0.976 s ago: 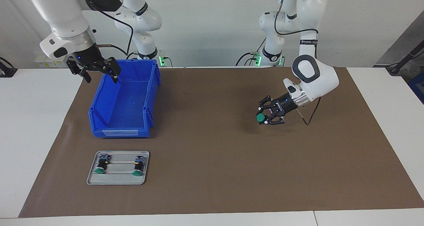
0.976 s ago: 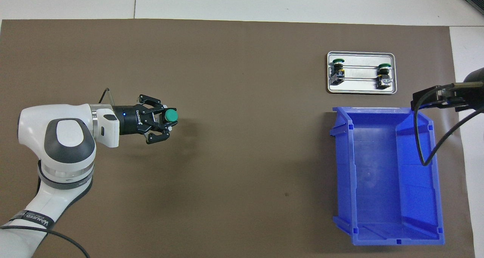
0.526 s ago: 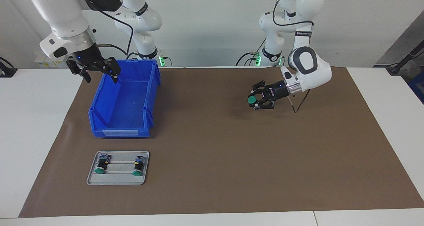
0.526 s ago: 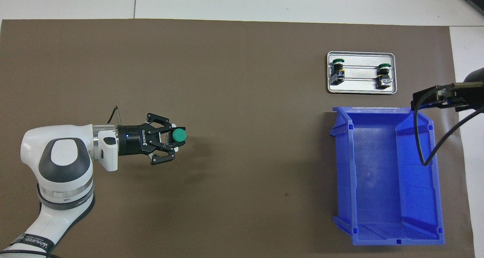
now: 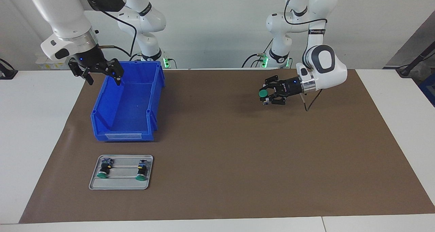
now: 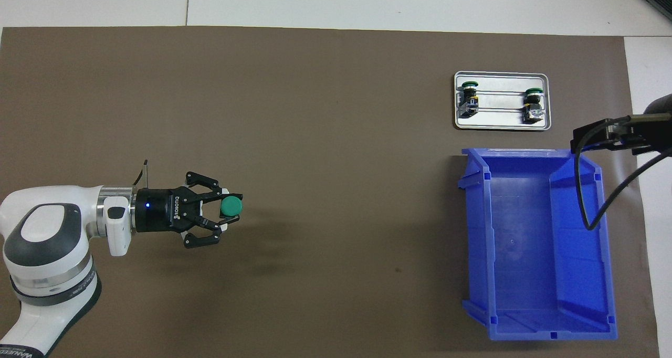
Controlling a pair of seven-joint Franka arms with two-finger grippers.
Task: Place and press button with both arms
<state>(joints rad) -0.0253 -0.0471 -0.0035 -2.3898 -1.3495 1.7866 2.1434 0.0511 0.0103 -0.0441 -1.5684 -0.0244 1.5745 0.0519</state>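
Note:
My left gripper (image 5: 268, 95) (image 6: 227, 213) is shut on a green-capped button (image 5: 262, 93) (image 6: 231, 206). It holds the button upright in the air over the brown mat (image 5: 238, 150), at the left arm's end of the table. The green cap points up. My right gripper (image 5: 101, 76) hangs open and empty above the rim of the blue bin (image 5: 127, 104) (image 6: 535, 242). In the overhead view only its edge (image 6: 609, 135) shows. Two identical buttons (image 5: 102, 170) (image 5: 141, 172) lie on a small metal tray (image 5: 120, 184) (image 6: 501, 124).
The blue bin is empty and stands at the right arm's end of the mat. The metal tray lies farther from the robots than the bin. White table (image 5: 401, 123) borders the mat on three sides.
My left arm has drawn the held button back toward the robots and slightly toward its own end of the table. The right arm has not moved.

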